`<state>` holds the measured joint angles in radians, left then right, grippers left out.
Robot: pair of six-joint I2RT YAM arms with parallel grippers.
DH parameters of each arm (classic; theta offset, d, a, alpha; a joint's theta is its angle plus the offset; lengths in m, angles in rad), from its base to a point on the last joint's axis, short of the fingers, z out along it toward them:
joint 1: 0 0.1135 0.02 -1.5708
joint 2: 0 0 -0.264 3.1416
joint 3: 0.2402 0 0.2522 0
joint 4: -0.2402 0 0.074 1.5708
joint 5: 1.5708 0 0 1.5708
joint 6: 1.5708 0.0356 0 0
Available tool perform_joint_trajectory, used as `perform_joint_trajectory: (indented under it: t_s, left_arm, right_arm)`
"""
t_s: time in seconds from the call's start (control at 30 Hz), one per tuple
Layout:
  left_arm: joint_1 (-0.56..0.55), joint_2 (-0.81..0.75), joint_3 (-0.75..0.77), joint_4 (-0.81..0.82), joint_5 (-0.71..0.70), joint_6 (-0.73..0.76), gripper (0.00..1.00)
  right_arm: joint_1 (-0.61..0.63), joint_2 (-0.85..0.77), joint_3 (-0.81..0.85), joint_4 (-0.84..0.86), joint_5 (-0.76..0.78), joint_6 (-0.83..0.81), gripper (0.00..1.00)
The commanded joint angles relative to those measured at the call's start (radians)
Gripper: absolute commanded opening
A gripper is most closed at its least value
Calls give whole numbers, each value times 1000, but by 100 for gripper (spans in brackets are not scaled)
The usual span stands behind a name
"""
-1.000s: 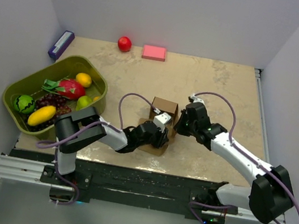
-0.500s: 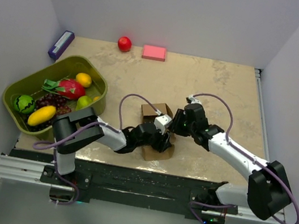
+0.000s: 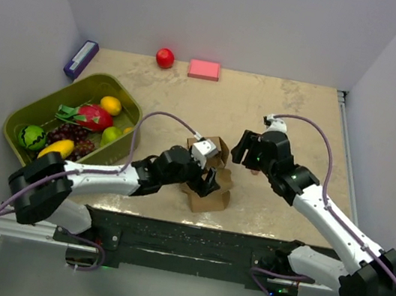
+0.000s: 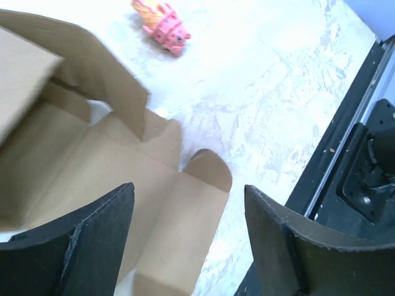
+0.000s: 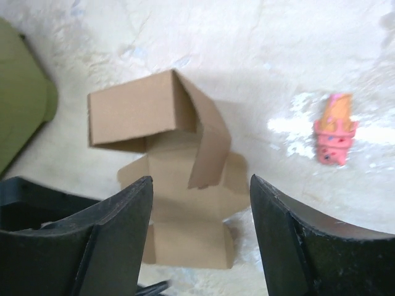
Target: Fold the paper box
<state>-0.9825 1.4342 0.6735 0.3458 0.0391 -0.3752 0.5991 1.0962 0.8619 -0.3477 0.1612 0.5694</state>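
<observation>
While lying bottom centre of the top view by the near edge of the table (image 3: 302, 116), paper box (image 3: 209, 198) half raised, flaps flat, left gripper (image 4: 186, 188) spread wide, empty, over it, right gripper (image 5: 200, 179) agape, empty, just upper right of it.

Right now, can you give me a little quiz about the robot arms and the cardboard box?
1. True or false: the paper box is folded completely shut.
2. What lies on the table beside the box? A) a spoon B) a pink ice-cream toy C) a cup
3. Fill in: the left gripper and the right gripper both have jaws that are ____.

Key: 1. False: some of its flaps lie flat on the table. 2. B. 3. open.
</observation>
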Motion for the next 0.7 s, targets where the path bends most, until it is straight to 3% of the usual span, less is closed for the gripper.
perform_joint_trajectory:
  t_s: [0.0,0.2,0.33,0.67]
  left_arm:
    - [164,-124,29,-192,172,12,77]
    - [330,-232,129,-242,169,44,81]
    - [392,-152,224,-223,199,88,82]
    - [442,100,330,-100,327,248,81]
  right_arm:
    - [-4,56,35,-57,172,-81,67]
    - [-4,137,-17,71,86,-132,66]
    - [-1,166,-81,206,-9,-161,66]
    - [-1,252,-141,384,-26,-241,60]
